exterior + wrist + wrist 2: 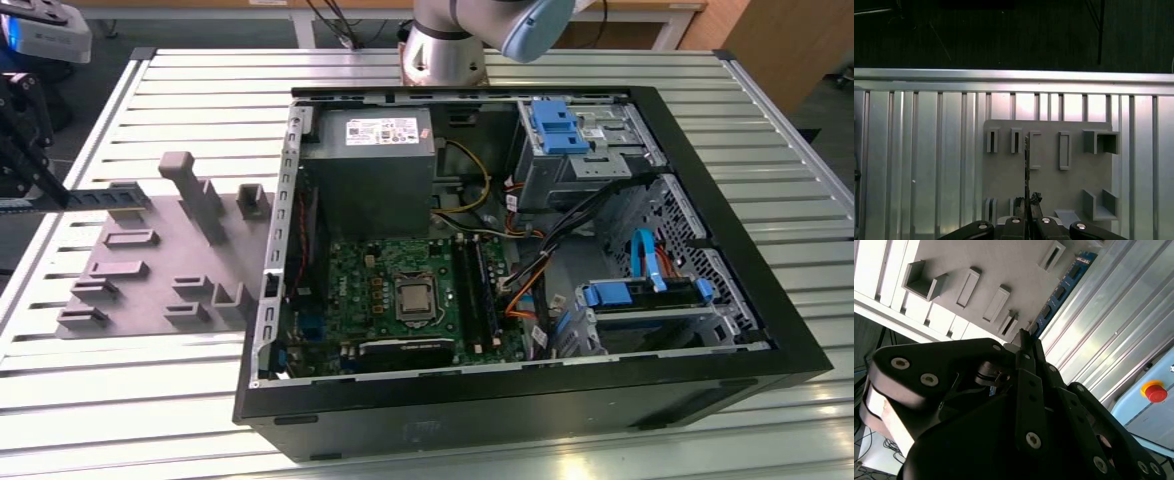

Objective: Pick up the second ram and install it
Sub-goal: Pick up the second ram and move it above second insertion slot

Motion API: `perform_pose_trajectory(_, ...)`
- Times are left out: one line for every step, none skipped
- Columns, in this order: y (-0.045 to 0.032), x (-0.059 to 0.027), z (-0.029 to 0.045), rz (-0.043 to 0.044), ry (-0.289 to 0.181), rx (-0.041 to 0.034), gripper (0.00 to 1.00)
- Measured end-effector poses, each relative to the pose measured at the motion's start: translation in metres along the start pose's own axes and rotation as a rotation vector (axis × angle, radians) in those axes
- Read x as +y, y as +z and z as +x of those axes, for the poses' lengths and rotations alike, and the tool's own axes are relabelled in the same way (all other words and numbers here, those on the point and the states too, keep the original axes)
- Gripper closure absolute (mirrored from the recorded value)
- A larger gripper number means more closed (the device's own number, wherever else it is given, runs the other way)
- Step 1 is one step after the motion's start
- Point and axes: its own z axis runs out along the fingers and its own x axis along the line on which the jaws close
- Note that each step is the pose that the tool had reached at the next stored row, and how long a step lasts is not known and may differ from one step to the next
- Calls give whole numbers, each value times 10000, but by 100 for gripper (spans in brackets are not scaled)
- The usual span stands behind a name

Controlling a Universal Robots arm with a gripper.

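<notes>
**A:** Where is the ram stick (pixel 1061 287)?

**B:** It's in the gripper (pixel 1026 340). The fingers are drawn narrow and pinch its broad faces. In the first wrist view it runs edge-on out past the fingertips, a thin line over the grey fixture plate (pixel 1049 185). It is clear of the plate.

**A:** And the computer case (pixel 534 395)?

**B:** It's well apart, lying open on the table (pixel 120 400) at the exterior view's right of the plate.

**A:** What could go wrong?

**B:** I see three risks. The grip is small on a long board, so a knock could make it pivot between the fingers. The raised blocks (pixel 200 195) on the plate stand close by, and a low sideways move might clip one. The black slots (pixel 470 285) also sit right beside loose cables (pixel 527 285), so a tilted stick could snag or seat crooked.
</notes>
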Motion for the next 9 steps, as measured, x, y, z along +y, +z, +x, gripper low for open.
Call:
perform_pose_trajectory(-7,0,-1,0,0,0,86)
perform_pose_trajectory(-12,0,-2,1,0,0,86)
perform_pose_trajectory(-17,0,-2,1,0,0,86)
perform_pose_trajectory(-23,0,-3,1,0,0,86)
perform_pose_trajectory(-29,1,-4,0,-1,0,86)
perform_pose_trajectory(-35,1,-5,0,0,0,86)
perform_pose_trajectory(-41,1,-6,0,0,0,86)
perform_pose_trajectory(-46,1,-6,0,-1,0,86)
perform_pose_trajectory(-51,1,-7,1,-1,0,86)
